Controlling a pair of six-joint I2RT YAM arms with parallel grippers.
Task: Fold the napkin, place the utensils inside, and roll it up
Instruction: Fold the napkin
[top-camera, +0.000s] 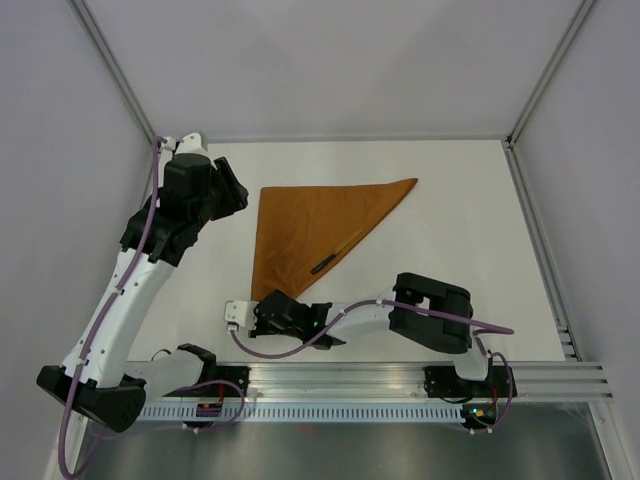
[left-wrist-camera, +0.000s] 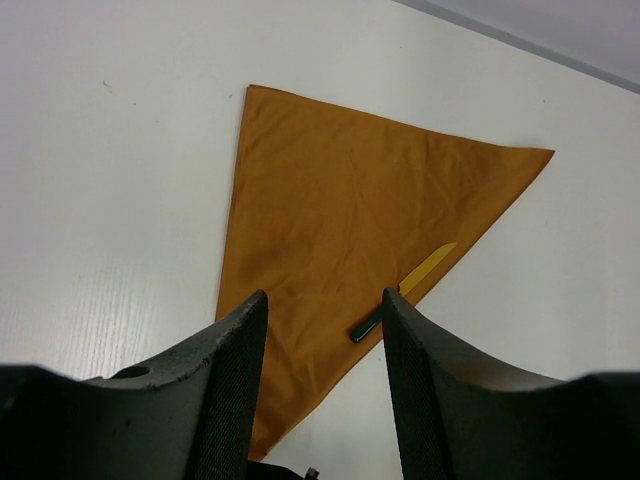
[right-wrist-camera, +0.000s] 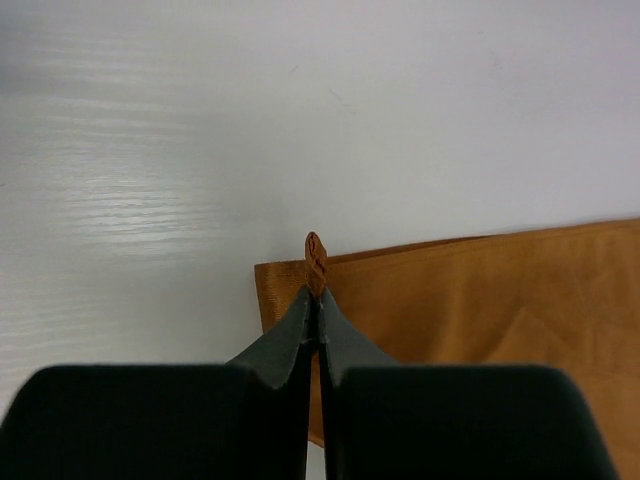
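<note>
The rust-orange napkin lies folded into a triangle on the white table, one point toward the near edge. A thin dark utensil rests on it close to the diagonal edge; in the left wrist view its dark handle shows, with a yellowish strip beyond it. My right gripper is down at the napkin's near corner, shut on a pinched tuft of cloth that sticks out past the fingertips. My left gripper hovers open above the table, just left of the napkin's back-left corner, holding nothing.
An aluminium rail with the arm bases runs along the near edge. Grey enclosure walls and metal frame posts bound the table at the back and on both sides. The right arm's cable loops over the table beside its elbow.
</note>
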